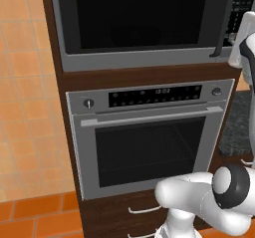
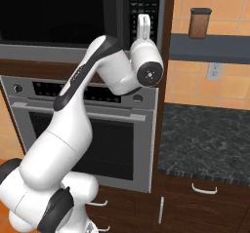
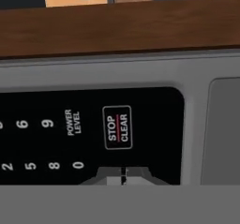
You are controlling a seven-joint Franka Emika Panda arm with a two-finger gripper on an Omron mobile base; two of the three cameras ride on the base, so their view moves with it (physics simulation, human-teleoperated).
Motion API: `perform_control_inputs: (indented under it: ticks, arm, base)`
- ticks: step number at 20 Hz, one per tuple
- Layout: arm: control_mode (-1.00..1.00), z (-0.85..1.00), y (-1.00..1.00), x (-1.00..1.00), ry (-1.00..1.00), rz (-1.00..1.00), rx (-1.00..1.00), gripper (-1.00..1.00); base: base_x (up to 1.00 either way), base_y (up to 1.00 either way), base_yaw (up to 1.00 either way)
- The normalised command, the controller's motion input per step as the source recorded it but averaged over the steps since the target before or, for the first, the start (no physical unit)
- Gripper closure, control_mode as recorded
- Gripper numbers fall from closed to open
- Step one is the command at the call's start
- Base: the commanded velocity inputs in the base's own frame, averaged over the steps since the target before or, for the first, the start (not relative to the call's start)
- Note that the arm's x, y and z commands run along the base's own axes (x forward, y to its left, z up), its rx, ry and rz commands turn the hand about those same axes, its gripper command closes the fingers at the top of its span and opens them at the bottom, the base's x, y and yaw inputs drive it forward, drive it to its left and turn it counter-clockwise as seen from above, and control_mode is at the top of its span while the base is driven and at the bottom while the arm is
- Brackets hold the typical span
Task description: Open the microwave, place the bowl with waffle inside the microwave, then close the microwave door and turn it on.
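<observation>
The hand [image 3: 123,176] is pressing in at the microwave's [image 1: 144,18] black keypad panel [image 3: 89,134], its fingertips [image 3: 112,177] sitting together at six o'clock below the STOP/CLEAR key [image 3: 117,127], gripping nothing. The microwave is sitting built into the wooden cabinet, directly at twelve o'clock above the silver oven [image 1: 149,137]. The microwave door [image 1: 139,13] is looking shut, facing the robot, its dark bar handle [image 1: 224,23] running vertically along the three o'clock edge. Rigid and heavy-hinged, it is likely needing no grasp now; a firm, short fingertip push on a stiff key should be serving.
</observation>
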Motion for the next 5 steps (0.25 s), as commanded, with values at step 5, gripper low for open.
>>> perform_control_inputs:
  ticks: [5]
  arm:
    - [-1.00,-0.09,0.00,0.41,0.03,0.00,0.00,1.00]
  base:
    - [0.00,0.00,0.00]
